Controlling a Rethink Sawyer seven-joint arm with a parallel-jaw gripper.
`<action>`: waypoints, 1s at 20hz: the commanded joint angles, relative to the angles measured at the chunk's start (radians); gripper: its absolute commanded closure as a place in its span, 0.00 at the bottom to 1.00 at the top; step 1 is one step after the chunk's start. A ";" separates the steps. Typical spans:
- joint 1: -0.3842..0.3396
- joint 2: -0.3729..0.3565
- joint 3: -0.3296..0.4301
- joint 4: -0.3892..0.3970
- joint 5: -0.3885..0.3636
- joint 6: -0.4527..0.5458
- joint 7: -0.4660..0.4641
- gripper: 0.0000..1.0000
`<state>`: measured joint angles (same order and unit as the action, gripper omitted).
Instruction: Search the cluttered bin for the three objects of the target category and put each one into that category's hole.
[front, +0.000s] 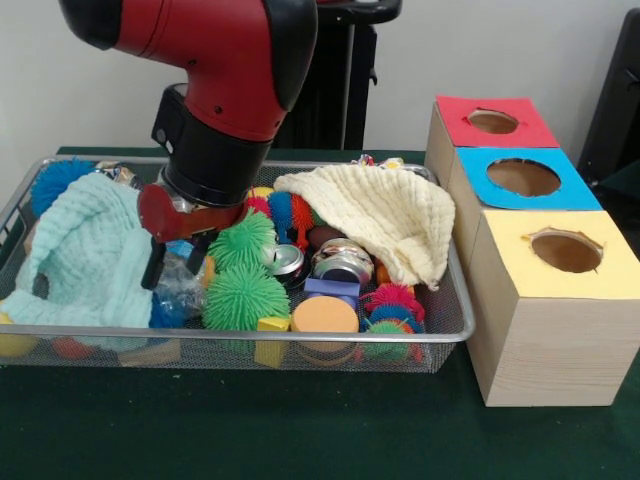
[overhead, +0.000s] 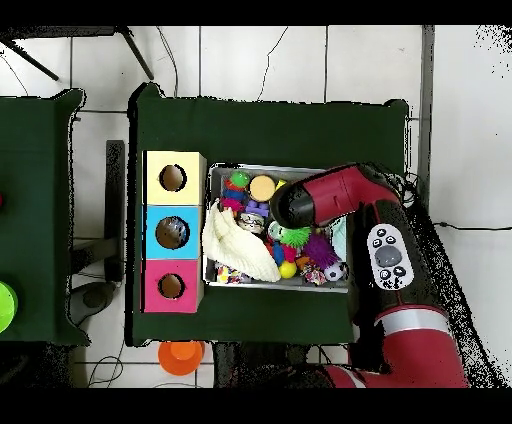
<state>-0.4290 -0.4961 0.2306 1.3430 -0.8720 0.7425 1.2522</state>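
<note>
Two cloths (front: 385, 215) crowding bin (front: 300, 345), pincer (front: 178, 262) between

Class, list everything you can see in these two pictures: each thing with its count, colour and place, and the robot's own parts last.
wire bin: one, silver mesh, on a green table.
tables: two, dark green covers.
boxes: three, wooden, in a row beside the bin; tops red, blue, yellow, each with a round hole.
cream cloth: one, draped at the bin's box end.
mint cloth: one, at the bin's other end.
green spiky balls: two, mid bin.
metal cans: two or so, silver, centre.
orange disc: one, front edge.
yellow block: one, front edge.
orange cup: one, on the floor.
arm: one, red and black, over the bin.
claw: one, down among the clutter; fingers hard to read.
</note>
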 joint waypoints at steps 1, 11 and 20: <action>-0.001 0.092 -0.033 -0.024 0.002 0.182 -0.079 0.00; -0.077 0.216 0.040 0.006 0.058 0.066 -0.076 0.00; -0.129 0.207 0.084 0.057 0.069 -0.088 -0.074 0.00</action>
<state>-0.5074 -0.4224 0.2632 1.2977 -0.7795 0.7277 1.2522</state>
